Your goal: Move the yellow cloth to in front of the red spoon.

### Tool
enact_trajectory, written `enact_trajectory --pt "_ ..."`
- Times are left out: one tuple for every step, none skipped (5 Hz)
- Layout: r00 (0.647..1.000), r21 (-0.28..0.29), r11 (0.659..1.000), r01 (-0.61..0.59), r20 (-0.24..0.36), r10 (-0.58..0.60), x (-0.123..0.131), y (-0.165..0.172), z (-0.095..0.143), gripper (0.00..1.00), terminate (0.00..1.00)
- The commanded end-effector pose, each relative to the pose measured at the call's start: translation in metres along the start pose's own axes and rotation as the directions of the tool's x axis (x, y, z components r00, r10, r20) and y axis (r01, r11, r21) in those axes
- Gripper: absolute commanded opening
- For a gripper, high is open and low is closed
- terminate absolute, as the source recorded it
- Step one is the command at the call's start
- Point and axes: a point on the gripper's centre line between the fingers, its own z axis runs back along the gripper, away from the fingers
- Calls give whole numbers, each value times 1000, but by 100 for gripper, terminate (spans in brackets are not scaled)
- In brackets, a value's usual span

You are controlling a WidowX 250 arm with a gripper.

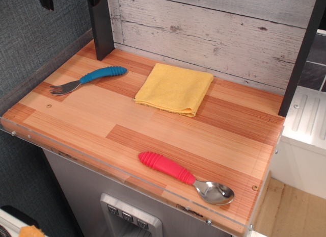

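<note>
A striped wooden tabletop is being shown from above, backed by a whitewashed plank wall and edged at the front by a clear plastic strip. At the left, a blue-handled fork is lying with its handle running up toward the right and its tines pointing toward the left edge. Near the middle, close to the wall, the yellow cloth is resting flat and folded, turned so that its sides are running roughly along the table's edges. Toward the front right, well apart from the cloth, the red spoon is lying with its long axis running from upper left down to lower right, the metal bowl facing up near the front edge. The gripper is just being seen at the top edge toward the left, its dark fingertips parted wide, and nothing is being held.
</note>
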Motion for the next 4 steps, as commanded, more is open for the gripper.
enact_trajectory --pt "1000 0 1000 0 0 0 0 0 0 100 0" --pt "993 0 993 121 -2 -121 7 -27 -17 100 0" --pt "960 -94 956 279 38 -276 11 -66 -37 100 0" --pt "932 -104 927 360 82 -352 3 -103 -64 100 0"
